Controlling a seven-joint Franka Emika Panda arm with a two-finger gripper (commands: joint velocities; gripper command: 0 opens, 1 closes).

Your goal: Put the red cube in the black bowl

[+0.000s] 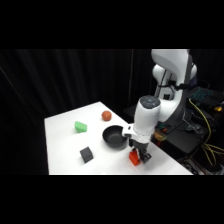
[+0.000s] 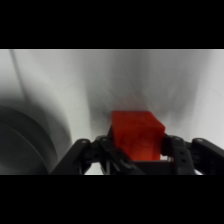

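Observation:
The red cube [image 1: 134, 159] rests near the table's front right edge, just right of the black bowl [image 1: 114, 137]. My gripper [image 1: 138, 157] has come straight down over it. In the wrist view the red cube [image 2: 136, 133] fills the gap between the two black fingers [image 2: 102, 152], which press against its left and right sides, so the gripper [image 2: 137, 150] is shut on it. The cube's lower part is hidden behind the linkage. The black bowl [image 2: 22, 142] shows as a dark curved rim at the left of that view, apart from the cube.
A reddish-orange ball [image 1: 106, 116] lies at the back of the white table [image 1: 65, 150]. A green block [image 1: 81, 127] sits left of the bowl and a dark grey cube [image 1: 86, 154] in front of it. Cables and equipment [image 1: 205, 140] crowd the right side beyond the table.

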